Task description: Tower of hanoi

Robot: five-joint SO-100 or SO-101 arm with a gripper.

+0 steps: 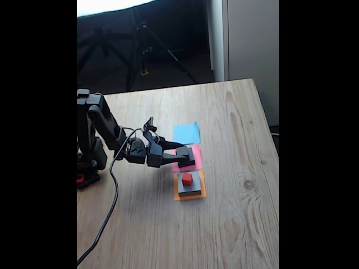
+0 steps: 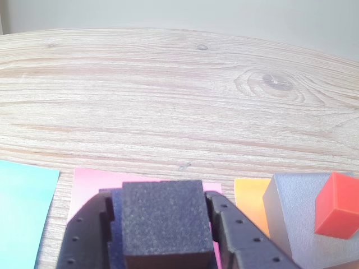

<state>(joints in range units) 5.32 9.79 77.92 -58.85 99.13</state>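
Wrist view first: a black block [image 2: 166, 221] sits clamped between the two gripper [image 2: 162, 235] fingers, pressed on both flanks, directly above the pink paper square [image 2: 92, 182]. Whether it already rests on the larger dark block there or hangs just over it, I cannot tell. To its right in that view lies the orange paper square [image 2: 251, 199], and on it the grey block [image 2: 294, 216] with the little red cube [image 2: 338, 204] perched on top. To the left is the blue paper square [image 2: 25, 210].

From the fixed view the same row reads top to bottom: blue paper square [image 1: 186, 133], pink paper square [image 1: 196, 152] with the black block [image 1: 185, 157] held in the gripper [image 1: 180, 158] over it, then the orange paper square [image 1: 202, 192] carrying the grey block [image 1: 190, 188] and red cube [image 1: 187, 179]. The arm [image 1: 104, 134] reaches in from the left across the wooden table [image 1: 224, 235], its cable trailing toward the near edge.

My guess is the step in hand is setting this block down on the larger dark block on the pink spot. To do it well, I'd lower straight until the block's base sits flat, keep it square within the lower block's edges, then spread the fingers only slightly and lift straight up, so nothing drags the block or brushes the neighbouring stack, which stands just beside it.
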